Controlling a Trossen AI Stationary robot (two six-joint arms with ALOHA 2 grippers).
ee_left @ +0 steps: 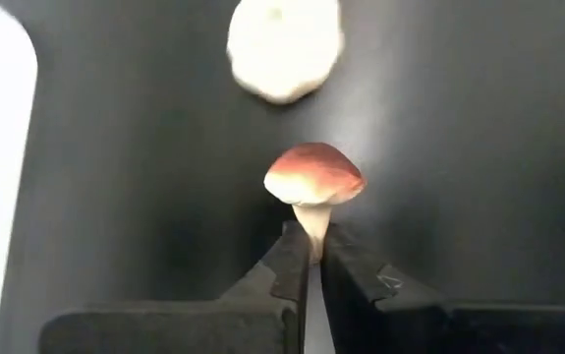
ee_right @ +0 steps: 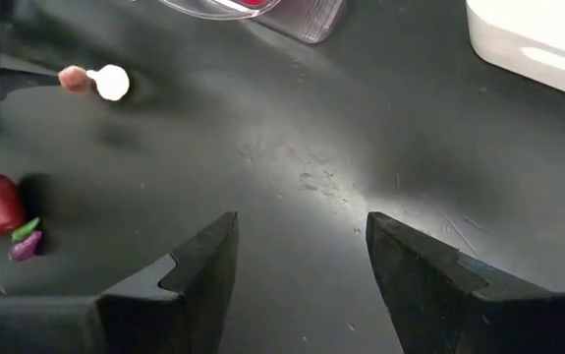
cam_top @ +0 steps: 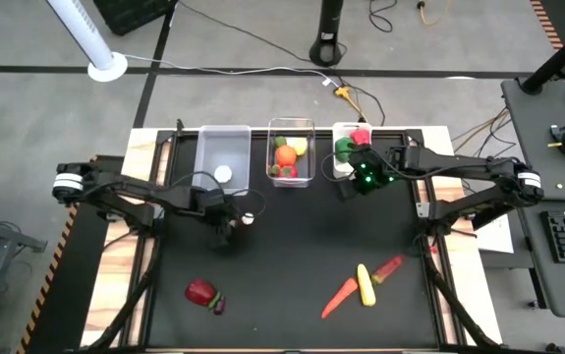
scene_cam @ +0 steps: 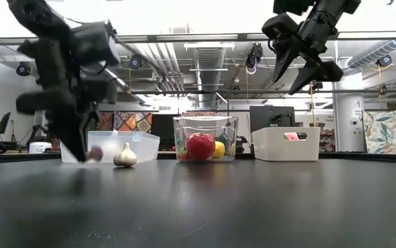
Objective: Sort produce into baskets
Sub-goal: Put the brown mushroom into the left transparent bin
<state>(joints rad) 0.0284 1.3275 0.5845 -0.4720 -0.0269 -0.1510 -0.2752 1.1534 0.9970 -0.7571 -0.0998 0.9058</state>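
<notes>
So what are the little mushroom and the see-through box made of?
The small brown-capped mushroom looks like smooth matte plastic, possibly foam: colour shading from reddish-brown to cream, soft sheen. The clear rectangular middle bin seems glossy hard plastic; the fruit shows through its walls.

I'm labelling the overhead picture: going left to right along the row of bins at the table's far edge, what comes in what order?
Clear plastic bin holding one white piece → clear bin of orange, yellow and red produce → opaque white bin with green and red pieces, partly under the right gripper.
</notes>
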